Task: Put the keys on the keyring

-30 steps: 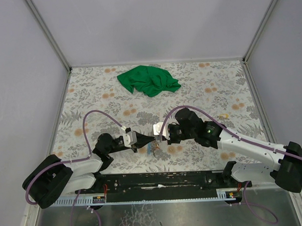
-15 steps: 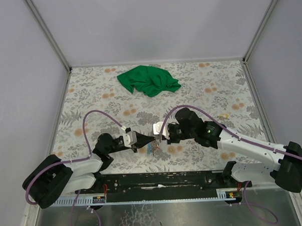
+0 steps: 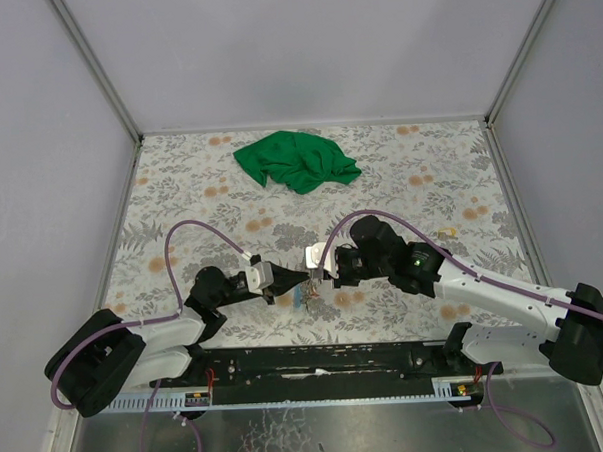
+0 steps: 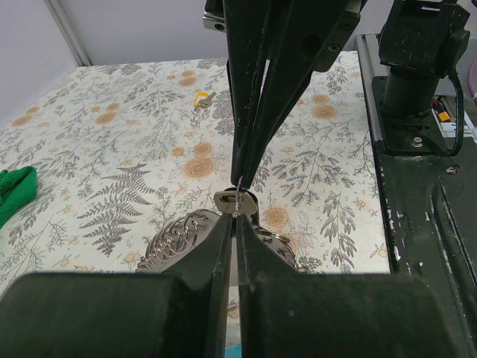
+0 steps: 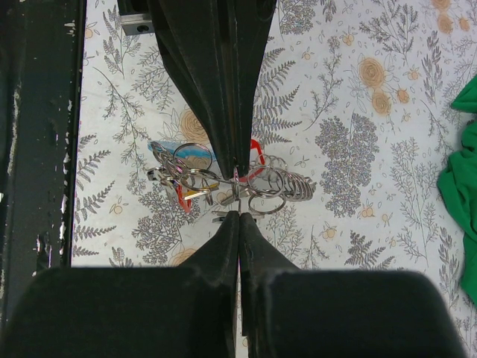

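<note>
Mid-threading, near centre: left gripper (image 4: pixel 235 224) and right gripper (image 5: pixel 238 221) both clench the keyring (image 5: pixel 235 192) beside the keys (image 5: pixel 192 158); next likely needs fine sliding.

Two closed jaws grip the keyring (image 5: pixel 235 186) from opposite sides.

The top camera looks down from above and behind both arms, taking in the whole surface (image 3: pixel 430 180). The left wrist camera looks low along the left claw (image 4: pixel 233 224). The right wrist camera looks steeply down past the right claw (image 5: pixel 238 218). Both see the keyring (image 5: pixel 292 186) closely.
</note>
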You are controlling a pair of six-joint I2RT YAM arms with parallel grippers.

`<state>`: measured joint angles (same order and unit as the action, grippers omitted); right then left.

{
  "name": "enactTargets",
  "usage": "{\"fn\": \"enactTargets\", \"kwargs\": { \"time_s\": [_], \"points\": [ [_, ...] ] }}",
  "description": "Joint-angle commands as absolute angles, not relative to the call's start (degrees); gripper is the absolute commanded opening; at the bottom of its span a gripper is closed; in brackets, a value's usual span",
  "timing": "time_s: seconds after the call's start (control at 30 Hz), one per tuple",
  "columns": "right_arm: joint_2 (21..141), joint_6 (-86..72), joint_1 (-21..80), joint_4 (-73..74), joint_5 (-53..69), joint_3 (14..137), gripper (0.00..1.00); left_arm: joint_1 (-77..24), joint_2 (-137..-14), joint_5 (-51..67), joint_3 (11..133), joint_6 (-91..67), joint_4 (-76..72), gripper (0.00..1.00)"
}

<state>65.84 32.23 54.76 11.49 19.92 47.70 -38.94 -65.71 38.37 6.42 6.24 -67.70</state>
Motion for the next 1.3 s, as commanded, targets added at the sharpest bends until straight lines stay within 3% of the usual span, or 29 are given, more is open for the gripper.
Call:
{"fn": "enactTargets", "kwargs": {
  "time_s": [0.0,1.27],
  "points": [
    [65.5,31.2,55.3,10.7,20.0,48.3,0.0,-38.7,-64.9,36.9,7.2,6.2,-72.0,0.0],
    [66.5,29.6,55.3,8.8,20.0,48.2,0.0,-38.7,-64.9,37.9,7.5,5.9,-71.9,0.0]
  ]
}}
